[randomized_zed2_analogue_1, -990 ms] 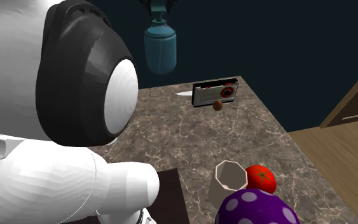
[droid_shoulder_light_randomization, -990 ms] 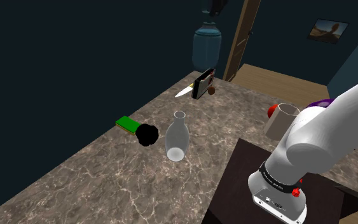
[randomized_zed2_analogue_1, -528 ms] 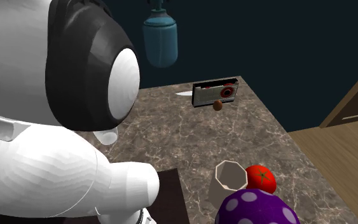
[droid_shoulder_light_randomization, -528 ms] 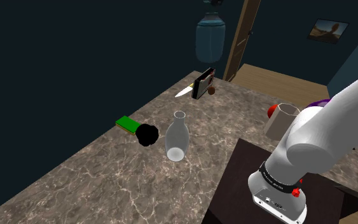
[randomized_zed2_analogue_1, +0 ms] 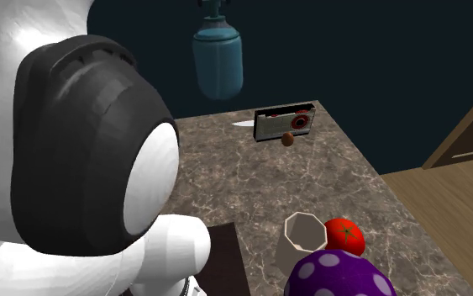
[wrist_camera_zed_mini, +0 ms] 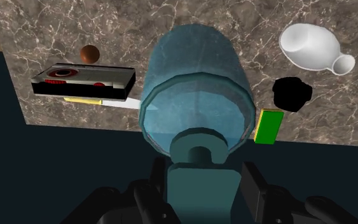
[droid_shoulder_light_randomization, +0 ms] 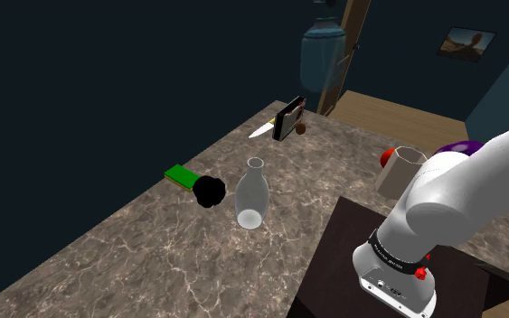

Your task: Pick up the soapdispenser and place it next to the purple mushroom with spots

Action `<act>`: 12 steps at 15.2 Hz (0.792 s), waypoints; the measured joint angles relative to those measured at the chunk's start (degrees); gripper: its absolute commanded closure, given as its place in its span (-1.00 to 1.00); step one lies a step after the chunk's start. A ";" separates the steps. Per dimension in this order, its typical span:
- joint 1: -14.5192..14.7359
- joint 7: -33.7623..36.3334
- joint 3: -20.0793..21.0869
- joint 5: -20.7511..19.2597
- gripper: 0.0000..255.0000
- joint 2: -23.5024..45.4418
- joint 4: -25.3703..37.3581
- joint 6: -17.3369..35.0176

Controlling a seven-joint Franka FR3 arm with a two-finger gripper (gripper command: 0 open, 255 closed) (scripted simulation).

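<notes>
Soap dispenser [droid_shoulder_light_randomization: 323,50], a teal bottle, hangs high over the far end of the marbled counter [droid_shoulder_light_randomization: 153,244] in the shoulder view, clear of everything beneath the jaws. In the second exterior view it is well apart from the spotted purple mushroom [randomized_zed2_analogue_1: 335,273], so most of the carry seems to remain. In the wrist view the gripper [wrist_camera_zed_mini: 201,184] has its fingers [wrist_camera_zed_mini: 255,186] clamped on the pump top, probably because the body is too wide.

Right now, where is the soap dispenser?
Held by the end effector, the teal soap dispenser hangs at the shoulder view's top, above the graphics card.
</notes>
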 measured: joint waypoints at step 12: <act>-4.63 -5.21 -1.84 -5.27 1.00 -19.88 -10.77 -8.75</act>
